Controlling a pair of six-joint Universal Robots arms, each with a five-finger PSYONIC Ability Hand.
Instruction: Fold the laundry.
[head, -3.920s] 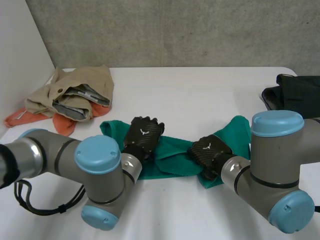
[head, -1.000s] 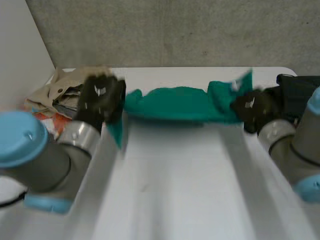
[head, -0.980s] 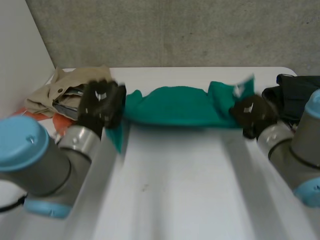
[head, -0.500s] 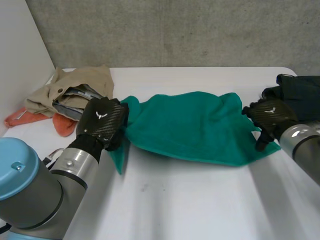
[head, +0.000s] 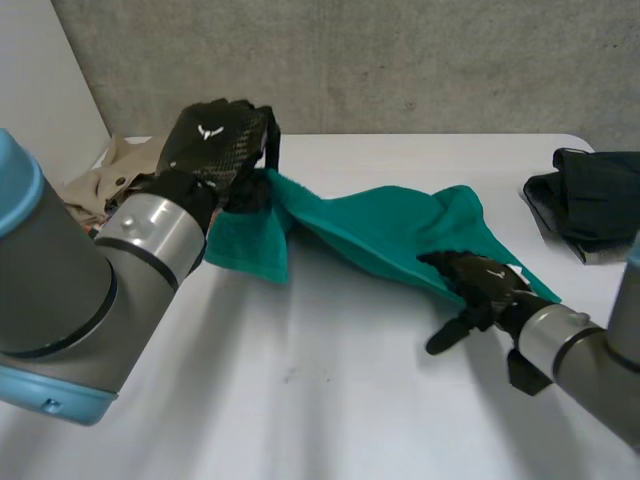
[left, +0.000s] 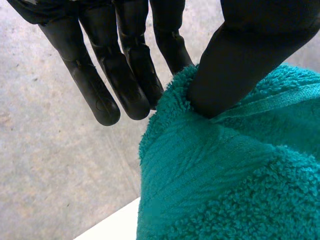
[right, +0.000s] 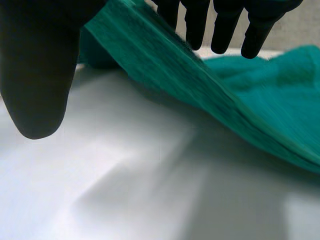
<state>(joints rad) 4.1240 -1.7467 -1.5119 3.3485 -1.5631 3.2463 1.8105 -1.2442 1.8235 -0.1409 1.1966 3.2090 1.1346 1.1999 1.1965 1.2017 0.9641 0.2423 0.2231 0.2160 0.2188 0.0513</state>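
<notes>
Left hand (head: 222, 140): you have it up above the table's (head: 330, 400) far left part, back of the hand towards the head camera. In its wrist view the thumb (left: 240, 60) presses down into the edge of the green towel (head: 400, 235), and the fingers (left: 125, 75) run straight along the cloth's other side, so the hand has that end pinched. One short flap of towel hangs free from the hand, its lower end above the table.

From that grip the towel slopes down and across the table towards your right hand (head: 480, 282). It is off the surface near the left hand and low at the right end.

Right hand: it sits low over the near right part of the table, at the towel's near right edge. The fingers are straight and lie along the cloth. In the right wrist view the thumb (right: 35, 65) stands well apart from the fingers, over bare table, with the towel's edge running between thumb and fingers. The thumb does not touch the cloth. The hand is spread, with nothing clamped. I cannot tell whether the fingers press on the towel or only rest against it.

Surroundings: a pile of beige clothes (head: 95, 185) lies on the table beyond the left arm, partly hidden by it. A dark garment (head: 590, 195) lies at the far right edge, apart from the towel.
</notes>
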